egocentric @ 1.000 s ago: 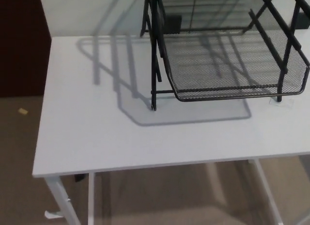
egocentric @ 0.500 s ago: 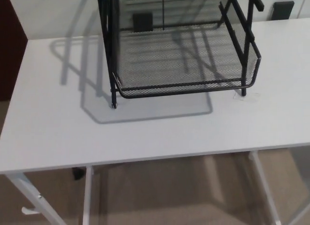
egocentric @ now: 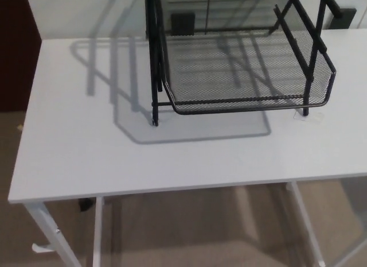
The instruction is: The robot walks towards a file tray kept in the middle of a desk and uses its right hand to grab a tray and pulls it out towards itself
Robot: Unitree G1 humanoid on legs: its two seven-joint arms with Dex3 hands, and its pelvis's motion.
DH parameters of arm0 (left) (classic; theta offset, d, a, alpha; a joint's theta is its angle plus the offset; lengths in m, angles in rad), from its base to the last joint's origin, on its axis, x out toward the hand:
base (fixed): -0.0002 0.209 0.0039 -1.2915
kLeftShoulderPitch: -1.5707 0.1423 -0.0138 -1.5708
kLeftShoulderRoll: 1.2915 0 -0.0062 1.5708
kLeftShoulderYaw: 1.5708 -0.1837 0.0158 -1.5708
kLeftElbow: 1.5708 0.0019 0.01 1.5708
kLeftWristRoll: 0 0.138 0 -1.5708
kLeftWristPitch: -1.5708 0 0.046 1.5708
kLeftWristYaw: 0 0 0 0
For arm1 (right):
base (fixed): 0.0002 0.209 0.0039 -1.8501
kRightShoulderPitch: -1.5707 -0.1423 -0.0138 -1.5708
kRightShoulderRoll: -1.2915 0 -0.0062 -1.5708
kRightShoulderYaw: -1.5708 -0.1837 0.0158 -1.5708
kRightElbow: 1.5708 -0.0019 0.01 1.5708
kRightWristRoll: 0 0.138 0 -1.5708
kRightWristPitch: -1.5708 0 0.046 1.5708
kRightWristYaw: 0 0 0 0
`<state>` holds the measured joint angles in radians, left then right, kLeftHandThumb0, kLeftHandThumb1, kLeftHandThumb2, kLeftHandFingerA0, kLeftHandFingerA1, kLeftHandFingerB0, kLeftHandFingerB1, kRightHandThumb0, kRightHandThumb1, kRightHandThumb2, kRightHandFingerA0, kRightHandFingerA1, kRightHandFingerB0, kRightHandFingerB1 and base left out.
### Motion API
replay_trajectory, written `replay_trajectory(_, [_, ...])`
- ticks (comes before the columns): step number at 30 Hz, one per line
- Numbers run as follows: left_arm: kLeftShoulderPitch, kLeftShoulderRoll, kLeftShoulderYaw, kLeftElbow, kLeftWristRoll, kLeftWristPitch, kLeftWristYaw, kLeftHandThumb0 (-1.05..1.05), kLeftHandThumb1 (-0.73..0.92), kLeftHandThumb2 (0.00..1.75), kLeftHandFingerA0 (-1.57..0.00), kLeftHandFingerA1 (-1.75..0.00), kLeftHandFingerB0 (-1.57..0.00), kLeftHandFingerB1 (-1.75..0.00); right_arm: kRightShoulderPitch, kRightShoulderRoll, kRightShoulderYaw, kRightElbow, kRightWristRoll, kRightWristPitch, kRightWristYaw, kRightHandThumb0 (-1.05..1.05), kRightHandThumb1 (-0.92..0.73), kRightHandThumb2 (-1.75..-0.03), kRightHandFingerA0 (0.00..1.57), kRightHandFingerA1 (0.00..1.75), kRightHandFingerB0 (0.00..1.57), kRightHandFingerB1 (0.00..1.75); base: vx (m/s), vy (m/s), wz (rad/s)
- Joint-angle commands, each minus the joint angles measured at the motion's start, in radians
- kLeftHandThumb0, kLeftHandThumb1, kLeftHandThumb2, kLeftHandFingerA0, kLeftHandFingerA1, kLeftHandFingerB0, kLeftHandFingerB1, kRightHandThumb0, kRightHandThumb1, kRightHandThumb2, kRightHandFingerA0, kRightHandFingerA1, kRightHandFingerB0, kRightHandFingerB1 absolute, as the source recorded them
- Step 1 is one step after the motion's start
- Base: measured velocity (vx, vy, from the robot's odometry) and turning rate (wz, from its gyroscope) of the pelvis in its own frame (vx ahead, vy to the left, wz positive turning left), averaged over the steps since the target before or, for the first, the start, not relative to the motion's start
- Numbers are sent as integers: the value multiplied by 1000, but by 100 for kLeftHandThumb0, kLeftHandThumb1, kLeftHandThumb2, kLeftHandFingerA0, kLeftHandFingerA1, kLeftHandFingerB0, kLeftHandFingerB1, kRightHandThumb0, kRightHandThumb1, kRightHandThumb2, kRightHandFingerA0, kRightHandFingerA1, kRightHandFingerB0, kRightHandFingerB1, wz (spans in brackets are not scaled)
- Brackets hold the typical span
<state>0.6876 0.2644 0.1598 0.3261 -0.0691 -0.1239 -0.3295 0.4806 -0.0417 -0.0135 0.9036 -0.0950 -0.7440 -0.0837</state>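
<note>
A black wire-mesh file tray rack point(egocentric: 153, 60) stands on the white desk point(egocentric: 114, 158), towards its back and right of centre. Its lowest mesh tray point(egocentric: 246, 72) sticks out forward of the upright frame, with the front rim point(egocentric: 246, 104) a little above the desktop. The rack's upper part is cut off by the top of the picture. Neither of my hands shows anywhere in the head view.
The desk's front edge point(egocentric: 172, 189) runs across the lower picture, with white legs point(egocentric: 49, 232) and beige carpet point(egocentric: 189, 232) beneath. A small white tag point(egocentric: 309, 116) lies by the rack's right foot. A dark wall panel point(egocentric: 17, 49) stands at far left.
The whole picture has shifted between frames, so the camera has moved: the rack sat further right, then left, now near the centre right. Nothing on the desk has moved.
</note>
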Motion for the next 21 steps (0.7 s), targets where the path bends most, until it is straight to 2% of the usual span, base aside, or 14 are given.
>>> replay_trajectory(1, [4,1,-20,-3,57,-62,49,-28,73,61,-40,-48,-29,-37,-6,-2,3,-7,-2,11,4,-81,-64,-59,65,83,35,64,0,0,0])
replay_trajectory(5, [-26,-6,-25,54,64,-116,73,-26,75,59,-37,-49,-28,-39,-6,1,4,4,3,6,9,-80,-64,-59,65,82,34,65,-23,-170,1])
replay_trajectory(6, [-43,-12,-28,71,70,-90,92,-27,74,61,-42,-48,-29,-37,-10,0,3,14,3,2,9,-81,-64,-59,65,81,34,64,-20,-251,2])
replay_trajectory(16, [-61,-26,-25,87,81,-98,130,-29,72,61,-42,-48,-28,-37,-18,-9,13,8,-24,2,-17,-83,-65,-60,65,85,33,68,42,-112,1])
replay_trajectory(17, [-63,-24,-24,100,78,-107,126,-25,53,97,-35,-61,-15,-50,-6,-7,14,-7,-22,0,-16,-82,-65,-60,64,86,33,68,0,0,0])
replay_trajectory(18, [-64,-26,-26,115,81,-112,130,-28,72,61,-44,-48,-28,-37,2,-6,13,-12,-18,-3,-12,-82,-65,-60,64,86,33,69,0,0,0])
replay_trajectory(21, [-75,-25,-32,150,95,-135,144,-28,73,61,-44,-48,-29,-37,7,-3,5,-5,10,-2,22,-81,-64,-60,63,81,34,65,5,117,26])
